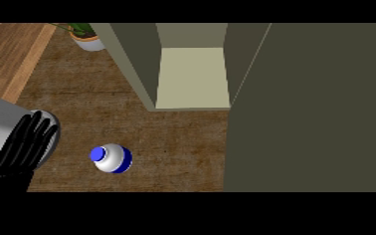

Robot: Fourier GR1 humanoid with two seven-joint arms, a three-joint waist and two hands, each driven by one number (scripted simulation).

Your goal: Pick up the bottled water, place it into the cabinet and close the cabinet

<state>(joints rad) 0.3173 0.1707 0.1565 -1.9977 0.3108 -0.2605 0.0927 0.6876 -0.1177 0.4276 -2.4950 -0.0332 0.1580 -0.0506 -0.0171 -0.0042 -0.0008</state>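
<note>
1. Bottled water stands upright on the brown surface, seen from almost straight above: a blue cap, a white shoulder and a blue band round its body. It sits in the near-left part of the scene, free of any hand.

2. Left hand, black, rests at the left edge, just left of the bottle and apart from it. Its fingers are straight and spread, pointing toward the far side, and they hold nothing. The hand lies over a grey rounded object that shows at the same edge; what that object is cannot be told.

3. Right hand does not appear in the view.

4. Cabinet, olive-green, stands at the far middle of the surface, well apart from the bottle. It is open, and a pale shelf shows inside between its side walls.

5. Cabinet door fills the right side as a large, flat, dark olive panel running from far to near.

6. Potted plant in a white pot sits at the far left, just left of the cabinet, with green leaves above the rim.

7. Lighter wooden strip runs along the far-left corner beside the brown surface.
</note>
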